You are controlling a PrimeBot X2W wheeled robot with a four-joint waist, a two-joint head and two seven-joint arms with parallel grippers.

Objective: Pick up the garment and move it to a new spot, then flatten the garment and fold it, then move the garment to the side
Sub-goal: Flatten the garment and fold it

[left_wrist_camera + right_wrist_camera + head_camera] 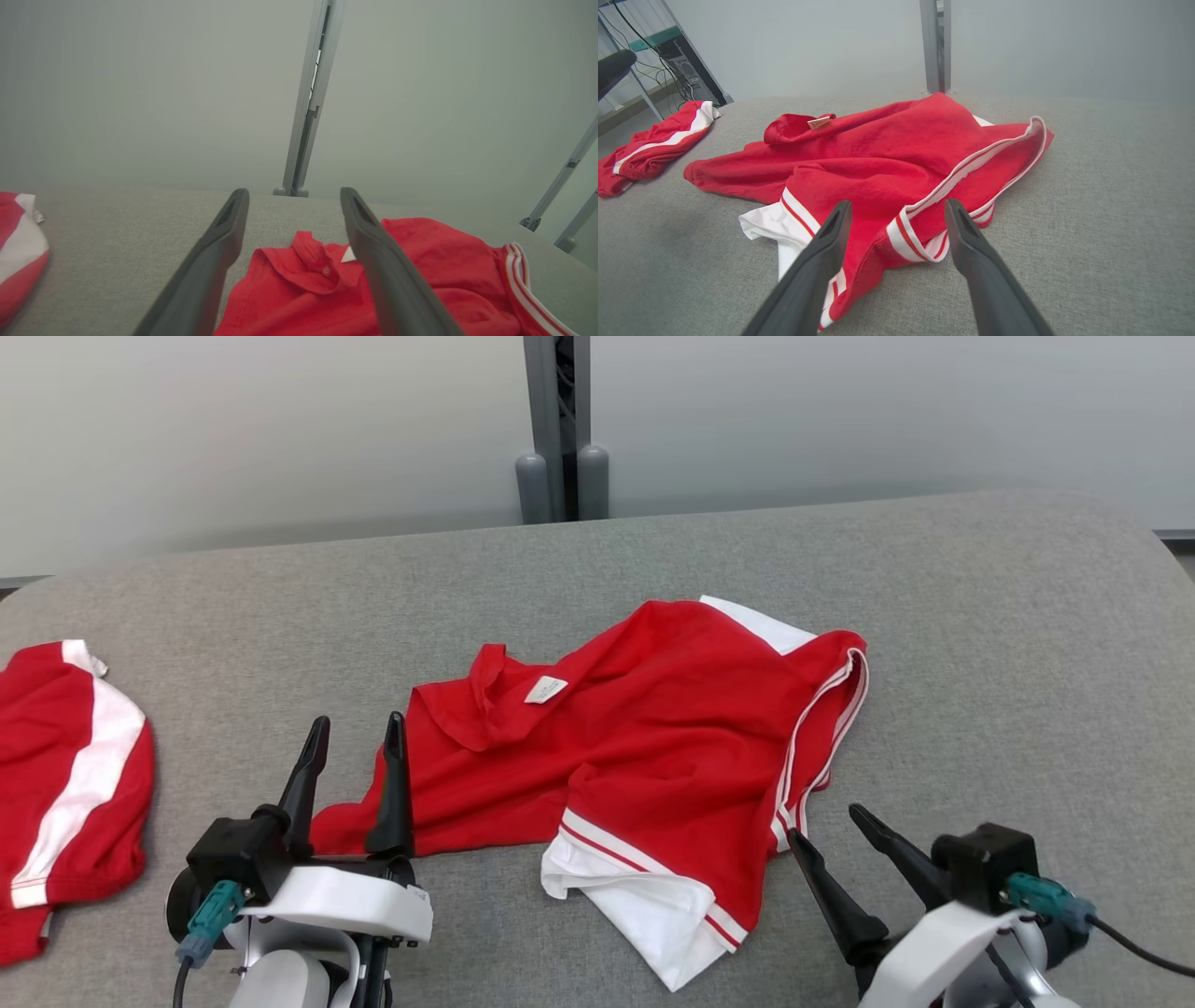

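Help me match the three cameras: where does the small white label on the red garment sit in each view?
Head view: white label just left of centre, on the red garment's folded neck edge.
Left wrist view: label lower centre, tucked against a finger of the left gripper.
Right wrist view: label upper left of centre, on a raised fold.
Shared landmark: grey post beyond the garment, top centre everywhere.

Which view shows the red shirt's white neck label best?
Head view: the neck label lies face-up, unobstructed, on the red shirt. Right wrist view shows it small and oblique; left wrist view shows a corner beside a dark finger.
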